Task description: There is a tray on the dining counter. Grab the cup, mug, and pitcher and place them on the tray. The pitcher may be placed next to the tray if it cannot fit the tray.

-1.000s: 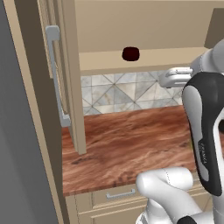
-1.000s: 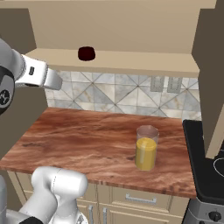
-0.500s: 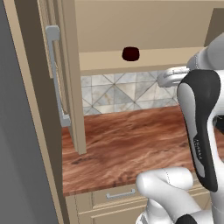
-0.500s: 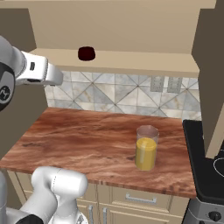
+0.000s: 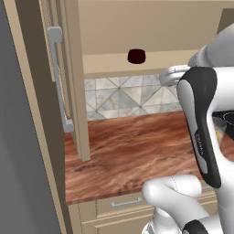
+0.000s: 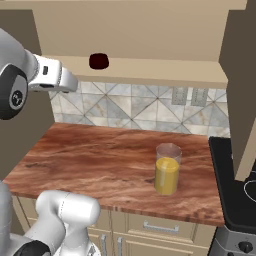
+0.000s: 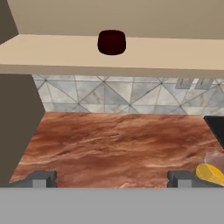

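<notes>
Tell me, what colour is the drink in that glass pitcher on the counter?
Orange-yellow, filling the lower part of the clear pitcher. The right base view shows it best.

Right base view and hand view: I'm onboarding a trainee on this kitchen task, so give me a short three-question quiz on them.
1. True or false: the mug sits on the shelf above the tiled wall.
2. What fills the pitcher? A. orange-yellow liquid B. nothing C. green liquid
3. Fill in: the gripper is ____.

Key: 1 true; 2 A; 3 open
</notes>
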Motion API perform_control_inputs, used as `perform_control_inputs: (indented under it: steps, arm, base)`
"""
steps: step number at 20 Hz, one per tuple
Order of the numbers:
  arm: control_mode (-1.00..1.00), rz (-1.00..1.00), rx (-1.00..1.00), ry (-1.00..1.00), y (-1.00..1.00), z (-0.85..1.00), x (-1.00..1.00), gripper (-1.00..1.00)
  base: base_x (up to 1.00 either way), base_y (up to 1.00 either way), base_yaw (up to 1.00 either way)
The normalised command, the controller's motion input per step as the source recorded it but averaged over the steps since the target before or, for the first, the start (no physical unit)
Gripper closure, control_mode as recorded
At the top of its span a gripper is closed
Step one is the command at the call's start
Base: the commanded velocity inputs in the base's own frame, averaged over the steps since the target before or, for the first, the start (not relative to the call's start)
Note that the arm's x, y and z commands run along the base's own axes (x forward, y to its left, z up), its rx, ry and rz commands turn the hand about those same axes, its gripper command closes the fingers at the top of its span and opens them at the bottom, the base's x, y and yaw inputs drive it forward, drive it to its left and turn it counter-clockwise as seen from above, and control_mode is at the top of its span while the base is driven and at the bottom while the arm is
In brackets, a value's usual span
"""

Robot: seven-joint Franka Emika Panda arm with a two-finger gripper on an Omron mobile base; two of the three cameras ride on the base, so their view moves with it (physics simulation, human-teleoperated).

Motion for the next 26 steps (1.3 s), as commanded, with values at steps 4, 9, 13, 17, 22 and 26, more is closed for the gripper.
perform_control_inputs:
  steps: [4, 9, 13, 17, 22, 26]
  arm:
    - [-1.00, 0.00, 0.00, -0.02, 0.00, 0.00, 0.30, -1.00]
    - [-1.00, 0.00, 0.00, -0.01, 0.00, 0.02, 0.32, -1.00]
    - [-1.00, 0.00, 0.00, -0.01, 0.00, 0.03, 0.28, -1.00]
    - [-1.00, 0.00, 0.00, -0.01, 0.00, 0.06, 0.27, -1.00]
    - [-1.00, 0.00, 0.00, 0.00, 0.00, 0.05, 0.30, -1.00]
    - [-1.00, 0.00, 0.00, 0.00, 0.00, 0.04, 0.32, -1.00]
  base:
    - [0.00, 0.00, 0.00]
    - [0.00, 0.00, 0.00]
    - [0.00, 0.00, 0.00]
    - [0.00, 0.00, 0.00]
    - [0.00, 0.00, 0.00]
    - [0.00, 0.00, 0.00]
